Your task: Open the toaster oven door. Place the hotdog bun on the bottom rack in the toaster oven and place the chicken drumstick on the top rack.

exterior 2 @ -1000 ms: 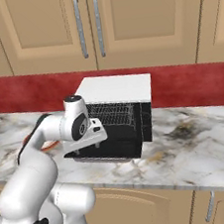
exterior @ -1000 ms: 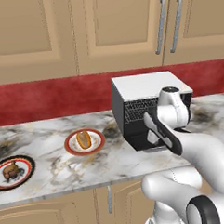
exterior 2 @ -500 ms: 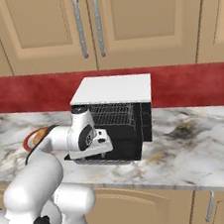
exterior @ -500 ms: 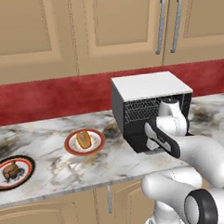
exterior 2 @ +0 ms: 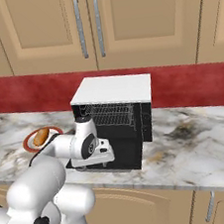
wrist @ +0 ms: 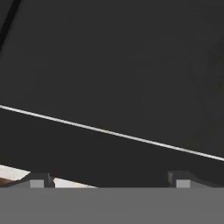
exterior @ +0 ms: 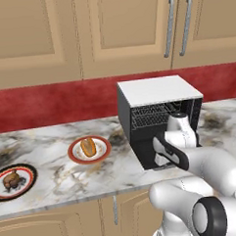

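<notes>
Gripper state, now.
Gripper: open, fingers spread wide and holding nothing, low over the lowered toaster oven door.

The white arm reaches forward and low, its wrist bent down so the hand points downward. The pincer (wrist: pixel 109 179) has its jaws spread wide, with nothing between the two dark fingertips (wrist: pixel 39 179) in the hand view.

Toaster oven (exterior: pixel 158 91) on counter (exterior: pixel 57 142) – bun (exterior: pixel 88 147) to its left, drumstick (exterior: pixel 11 179) further left.
</notes>
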